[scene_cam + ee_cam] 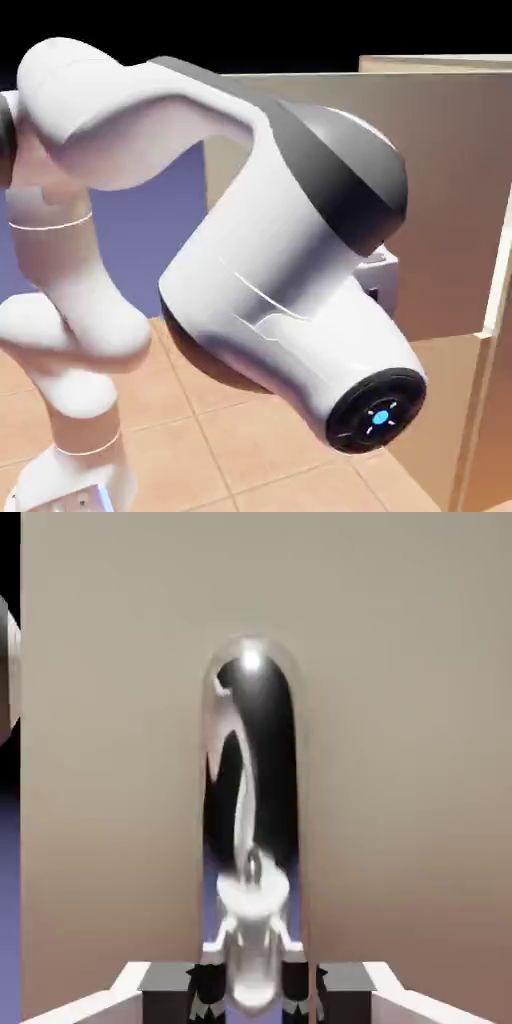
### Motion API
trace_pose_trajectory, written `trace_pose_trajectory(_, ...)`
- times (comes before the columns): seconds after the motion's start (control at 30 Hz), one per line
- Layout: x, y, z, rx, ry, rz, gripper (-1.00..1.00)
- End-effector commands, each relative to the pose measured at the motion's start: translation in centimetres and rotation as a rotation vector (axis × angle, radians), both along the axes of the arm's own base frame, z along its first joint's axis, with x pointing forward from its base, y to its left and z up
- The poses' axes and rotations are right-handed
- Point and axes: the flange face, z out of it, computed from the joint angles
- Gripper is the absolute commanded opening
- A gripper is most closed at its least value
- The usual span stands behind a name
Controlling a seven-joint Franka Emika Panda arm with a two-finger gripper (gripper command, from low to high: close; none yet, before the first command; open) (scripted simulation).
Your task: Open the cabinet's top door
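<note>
The curved silver bar handle [250, 812] is pinched by the grey two-finger gripper [252, 990]. It is mounted on the beige flat top door [400, 712]. No writing is seen.

I count one arm [250, 250], one cabinet [450, 200] and one door [400, 712]. On that door I see one handle [250, 812], with two fingers [205, 990] beside it, and one gripper [250, 992].

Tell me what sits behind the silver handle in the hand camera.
Directly behind the handle is the beige flat panel of the top door, filling most of the hand view. The gripper is shut on the handle. The strip of door right behind the bar is covered; the cabinet's inside cannot be seen.
</note>
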Motion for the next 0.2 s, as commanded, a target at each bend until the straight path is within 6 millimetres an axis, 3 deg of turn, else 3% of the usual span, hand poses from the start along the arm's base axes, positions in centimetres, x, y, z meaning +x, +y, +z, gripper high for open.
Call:
trace_pose_trajectory(0.0,0.2,-0.6,0.0,0.0,0.0,0.016,-1.0)
trace_pose_trajectory(0.17,1.0,-2.9,0.0,0.0,0.0,0.087,-1.0)
